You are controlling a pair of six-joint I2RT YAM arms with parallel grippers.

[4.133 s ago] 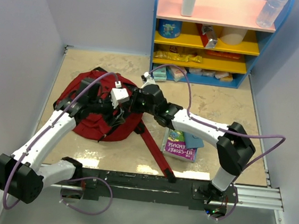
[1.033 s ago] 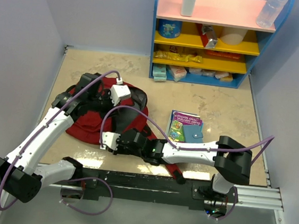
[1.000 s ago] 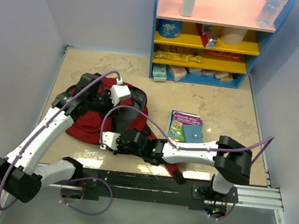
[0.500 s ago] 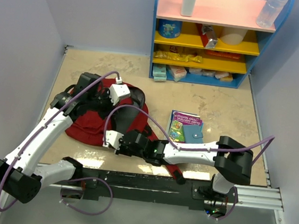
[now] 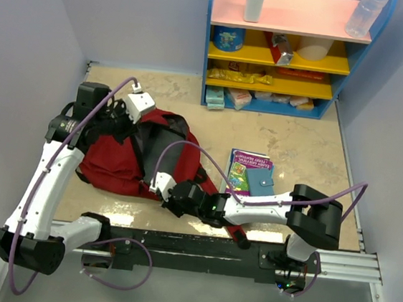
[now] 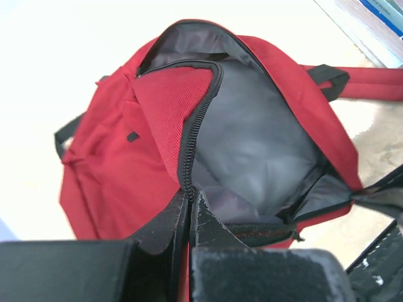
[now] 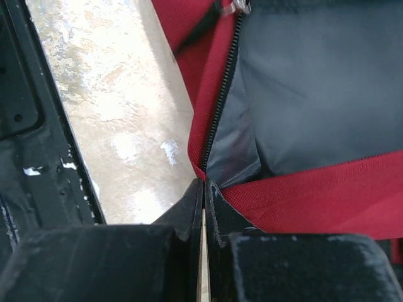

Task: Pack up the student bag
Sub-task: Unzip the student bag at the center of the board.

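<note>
The student bag (image 5: 114,162), dark red with a black zipper, lies on the left of the floor with its mouth held apart and grey lining (image 6: 258,138) showing. My left gripper (image 5: 125,120) is shut on the zipper edge (image 6: 187,189) at the far left side of the opening. My right gripper (image 5: 161,194) is shut on the near edge of the opening, where the zipper (image 7: 220,100) meets the red fabric (image 7: 315,195). The bag's red strap (image 5: 214,206) trails under the right arm.
A picture book with a blue wallet on it (image 5: 248,173) lies on the floor right of the bag. A blue shelf unit (image 5: 284,51) with snacks, a tin and bottles stands at the back. Walls close in both sides; a black rail (image 5: 198,252) runs along the near edge.
My left arm has swung back and to the left, pulling the bag's upper edge with it. The right gripper has closed on the near edge and shifted slightly right. The mouth gapes wider.
</note>
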